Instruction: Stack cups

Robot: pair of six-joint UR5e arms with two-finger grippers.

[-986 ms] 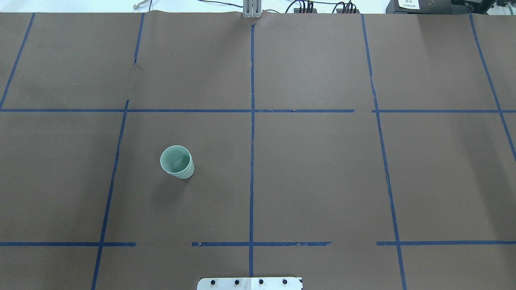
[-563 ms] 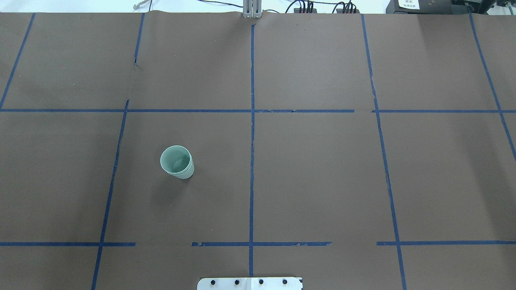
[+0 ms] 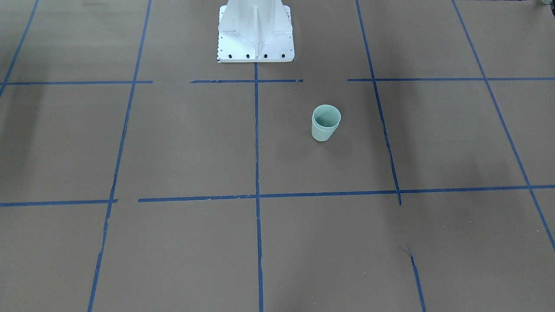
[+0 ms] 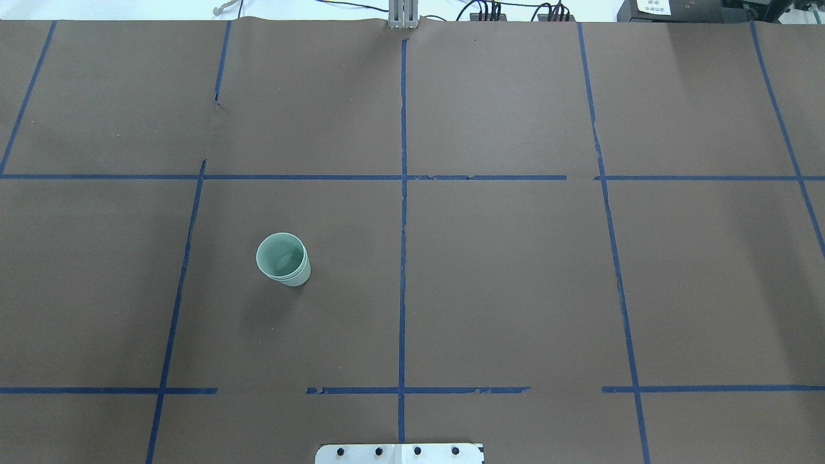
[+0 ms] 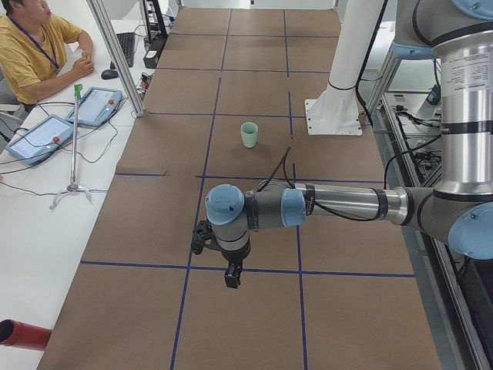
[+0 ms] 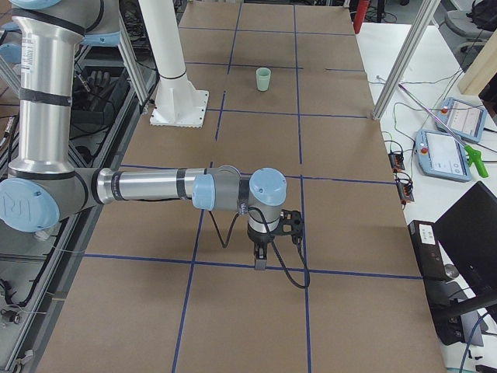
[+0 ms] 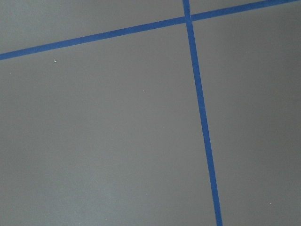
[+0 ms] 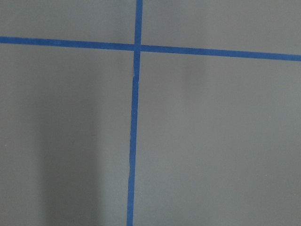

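The two pale mint-green cups (image 4: 283,260) stand upright, one nested inside the other, on the brown table cover left of the centre line. The stack also shows in the front-facing view (image 3: 326,122), the left view (image 5: 249,134) and the right view (image 6: 264,78). My left gripper (image 5: 231,276) shows only in the left view, far from the cups over the table's left end; I cannot tell if it is open or shut. My right gripper (image 6: 259,259) shows only in the right view, over the right end; I cannot tell its state. Both wrist views show only table cover and tape.
Blue tape lines (image 4: 403,258) divide the brown cover into squares. The robot's white base column (image 3: 255,30) stands at the near edge. Operator tablets (image 5: 42,137) and a seated person (image 5: 31,46) are beside the table. Cables (image 4: 490,11) lie along the far edge.
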